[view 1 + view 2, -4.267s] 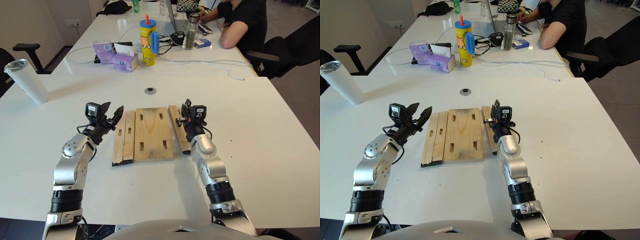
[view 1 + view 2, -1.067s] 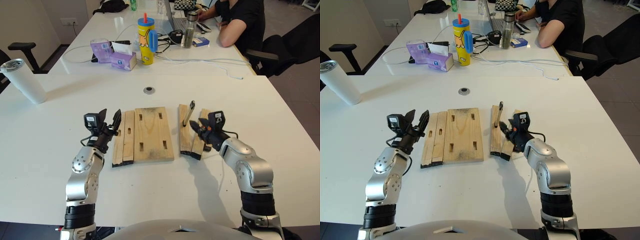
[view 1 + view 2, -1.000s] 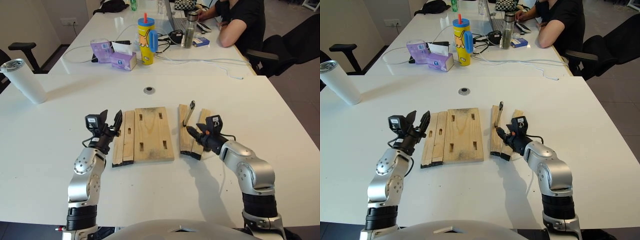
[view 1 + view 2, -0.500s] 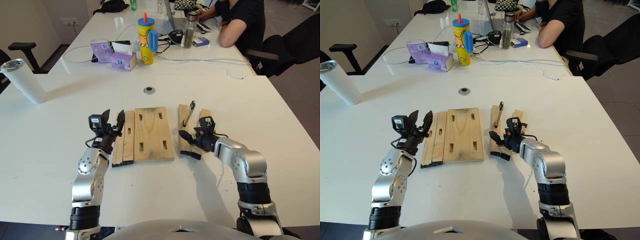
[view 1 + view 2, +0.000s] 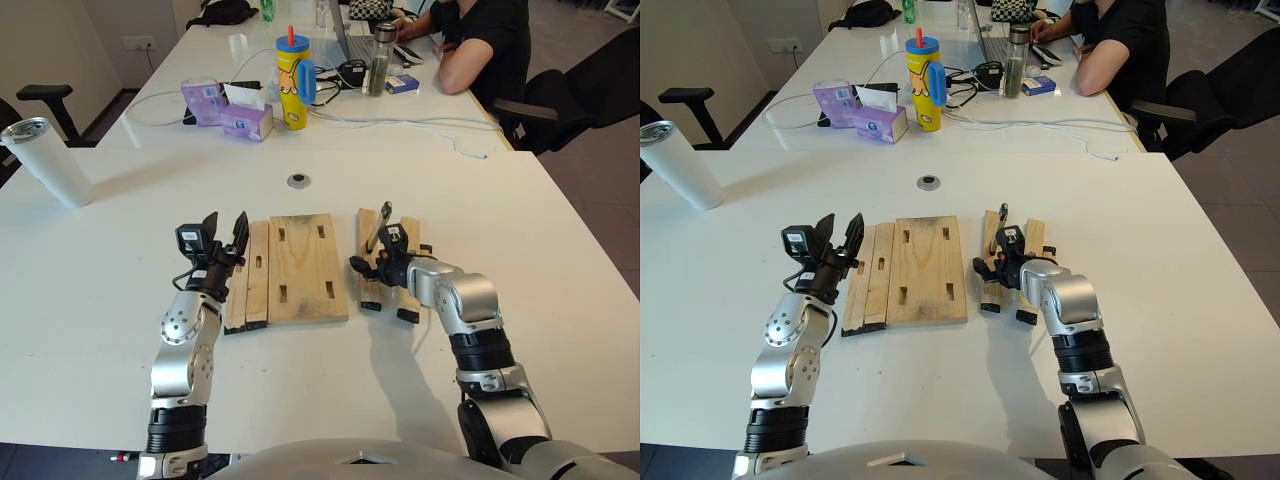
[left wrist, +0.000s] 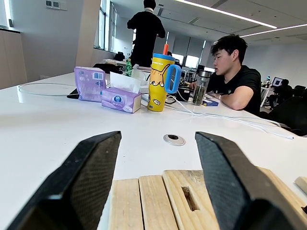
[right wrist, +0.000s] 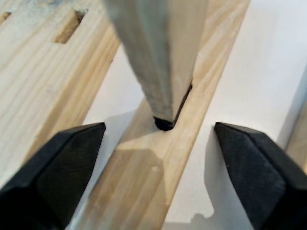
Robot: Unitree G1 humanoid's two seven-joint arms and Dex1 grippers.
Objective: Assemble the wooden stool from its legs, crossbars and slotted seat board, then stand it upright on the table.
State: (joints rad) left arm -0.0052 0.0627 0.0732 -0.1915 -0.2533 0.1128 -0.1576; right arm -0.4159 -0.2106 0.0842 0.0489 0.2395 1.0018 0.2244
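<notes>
Seat board (image 5: 307, 267) is showing pale natural pine, with dark grey smudges toward its 6 o'clock edge. Legs (image 5: 250, 275) are showing the same pale wood, with black ends. Table (image 5: 520, 230) is reading plain white. Fingers of left gripper (image 6: 158, 138) and right gripper (image 7: 158, 127) are reading matte black. At 12 o'clock, cup (image 5: 292, 85) is showing yellow, with blue handle and red straw.

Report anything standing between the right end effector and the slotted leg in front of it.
The crossbar does. The right end effector is open with a finger on each side of the slotted leg; the only thing ahead is the crossbar standing in that leg's slot.
</notes>
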